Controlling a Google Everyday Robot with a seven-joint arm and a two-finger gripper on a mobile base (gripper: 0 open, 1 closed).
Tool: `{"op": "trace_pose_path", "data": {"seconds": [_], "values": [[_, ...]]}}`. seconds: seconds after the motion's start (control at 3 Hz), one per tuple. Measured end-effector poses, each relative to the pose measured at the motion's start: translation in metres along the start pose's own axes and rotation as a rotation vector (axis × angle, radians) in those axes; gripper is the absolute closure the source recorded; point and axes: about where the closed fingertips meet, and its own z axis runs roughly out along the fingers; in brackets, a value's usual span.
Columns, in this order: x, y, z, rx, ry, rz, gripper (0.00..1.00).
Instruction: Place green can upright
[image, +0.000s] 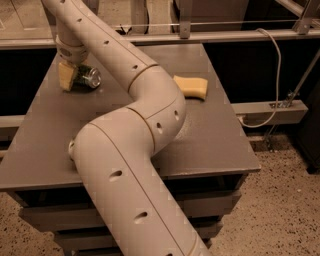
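The green can (89, 77) lies on its side at the far left of the grey table (210, 135), its silver end facing right. My gripper (71, 78) is down at the can, right against its left side, with a pale yellow pad showing next to the can. The can rests on the table top. My arm (145, 100) runs from the lower middle of the view up to the gripper and hides much of the table's left half.
A second can (72, 148) near the table's front left edge is almost all hidden behind my arm. A yellow block (192, 86) lies at the back right of the table. A rail and a cable run behind the table.
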Motion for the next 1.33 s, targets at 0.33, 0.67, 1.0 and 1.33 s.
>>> {"op": "trace_pose_path", "data": {"seconds": [0.33,0.67,1.0,1.33], "values": [[-0.001,0.0,-0.004,0.0,0.0,0.0,0.87],[-0.001,-0.003,-0.01,0.005,-0.015,0.002,1.0],[0.014,-0.028,-0.105,0.062,-0.234,0.033,1.0],[0.048,-0.021,-0.18,0.071,-0.476,0.049,1.0]]}}
